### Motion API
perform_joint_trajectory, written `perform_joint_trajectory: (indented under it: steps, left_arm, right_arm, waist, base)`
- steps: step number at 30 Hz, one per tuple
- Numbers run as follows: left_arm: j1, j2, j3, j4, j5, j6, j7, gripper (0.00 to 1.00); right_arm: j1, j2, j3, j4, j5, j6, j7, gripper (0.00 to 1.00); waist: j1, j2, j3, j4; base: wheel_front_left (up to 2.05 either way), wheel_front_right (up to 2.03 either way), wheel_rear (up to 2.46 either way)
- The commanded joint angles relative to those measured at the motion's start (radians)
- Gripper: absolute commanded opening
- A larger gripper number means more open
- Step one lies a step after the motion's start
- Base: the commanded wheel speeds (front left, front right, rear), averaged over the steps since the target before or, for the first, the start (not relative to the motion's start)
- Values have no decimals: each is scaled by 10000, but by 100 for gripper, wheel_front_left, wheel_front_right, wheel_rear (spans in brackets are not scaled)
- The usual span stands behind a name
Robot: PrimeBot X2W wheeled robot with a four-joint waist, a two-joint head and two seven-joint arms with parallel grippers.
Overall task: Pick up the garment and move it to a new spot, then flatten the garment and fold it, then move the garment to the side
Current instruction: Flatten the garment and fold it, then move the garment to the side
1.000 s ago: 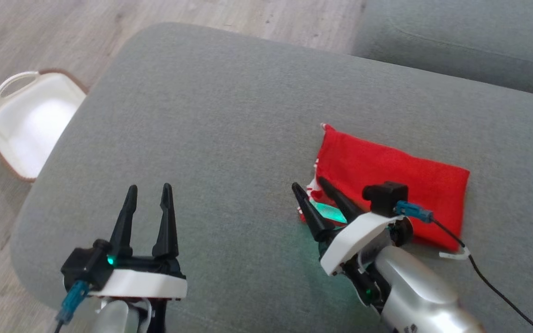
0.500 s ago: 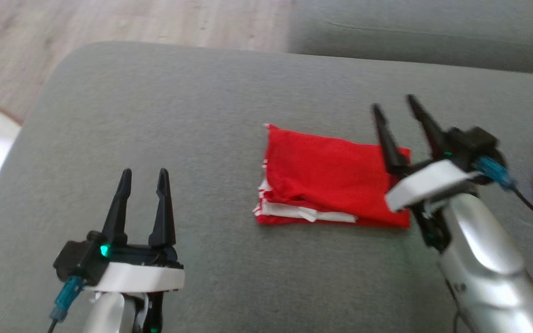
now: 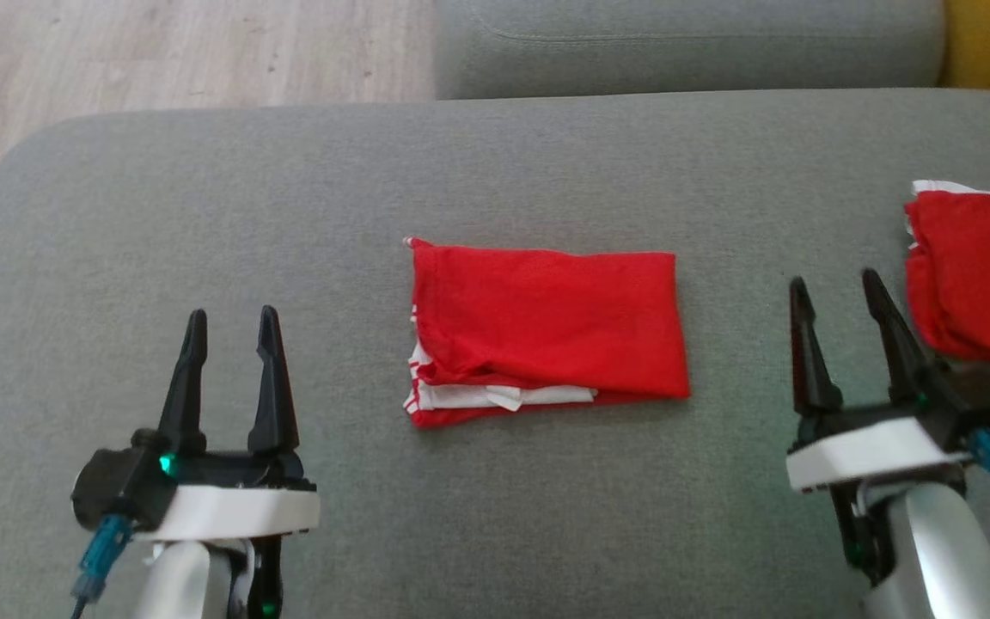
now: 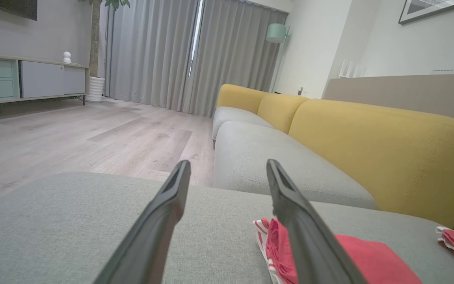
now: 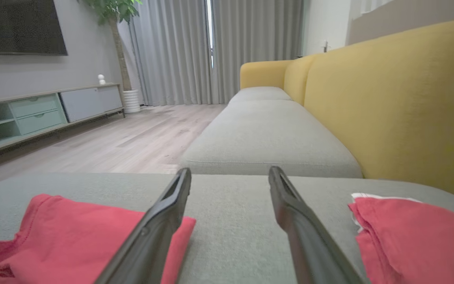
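Observation:
A red garment [image 3: 546, 322] with white trim lies folded into a rectangle on the grey cushion [image 3: 495, 172], between my two arms. It also shows low in the left wrist view [image 4: 365, 260] and the right wrist view [image 5: 61, 236]. My left gripper [image 3: 231, 322] hovers open at the lower left, well apart from the garment. My right gripper [image 3: 834, 288] stands open at the lower right, between the folded garment and a second red folded garment [image 3: 976, 266] at the right edge. Nothing is between either pair of fingers.
A second grey seat cushion [image 3: 684, 43] lies beyond, with a yellow sofa back [image 5: 400, 102] on the right. Wooden floor [image 3: 160, 52] runs along the upper left. A low cabinet [image 5: 45, 110], a potted plant and curtains stand far off.
The head camera has swung right, so the white basket has left the picture. My right gripper has drawn back off the folded garment to its right side. The left arm has moved a little.

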Motion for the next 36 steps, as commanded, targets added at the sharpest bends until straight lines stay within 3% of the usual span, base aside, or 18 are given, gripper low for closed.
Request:
perform_joint_trajectory:
  steps: [1,15,31,36]
  left_arm:
    - [-247,31,332,-284,75,8,-80,100]
    - [-403,31,116,-114,-5,-29,-80,100]
    - [-1071,31,-802,66,-102,-25,-80,100]
    - [-1163,31,-983,40,-179,24,-80,100]
  right_arm:
    - [-159,73,176,-367,-10,-9,-104,100]
    - [-16,128,320,-453,428,-9,-104,100]
    - [-1415,129,885,2118,887,-9,985,100]
    - [-1835,129,1336,3165,1576,-9,1293,100]
  waist:
    - [0,0,5,-41]
    - [0,0,311,7]
    - [0,0,1409,1066]
    - [0,0,1502,1244]
  base:
    - [0,0,0]
    - [0,0,0]
    - [0,0,0]
    - [0,0,0]
